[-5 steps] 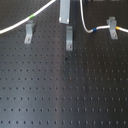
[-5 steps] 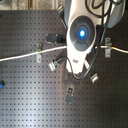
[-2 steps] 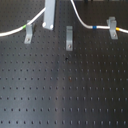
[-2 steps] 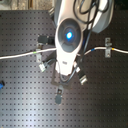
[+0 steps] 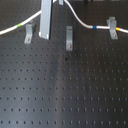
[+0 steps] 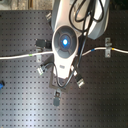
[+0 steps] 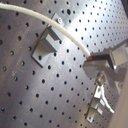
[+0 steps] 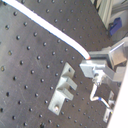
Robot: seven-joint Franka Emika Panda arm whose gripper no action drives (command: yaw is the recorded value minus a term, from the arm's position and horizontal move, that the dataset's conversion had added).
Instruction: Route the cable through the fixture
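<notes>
Jaws [image 8: 89, 64] are pinched on the cable [image 5: 82, 21], as both wrist views show: the white cord runs straight into the grey fingertips [image 7: 107, 57] and ends there from the camera's side. In the first exterior view the cable rises from the first exterior view's left edge, past a green band, up to the gripper finger [image 5: 45, 20], then drops on the far side and runs through the clip [image 5: 112, 25] at the first exterior view's right, with blue and yellow bands either side of it.

Step in hand: carrying the gripped span away from the fixture [image 5: 69, 38], the narrow upright strip at the middle of the counter [image 5: 64, 95]. The cable is not yet in its notch; it passes above and behind the fixture, clear of the top. The jaws stand to the first exterior view's left of the fixture, between it and the wide forked clip [image 5: 29, 33].

Next move, as a judgement: bring the held span over the fixture's notched top, align the cord with the slot, then lower until it seats. Slack looks adequate, though the arm body [image 6: 67, 42] hides the fixture in the second exterior view, so alignment there cannot be confirmed.
</notes>
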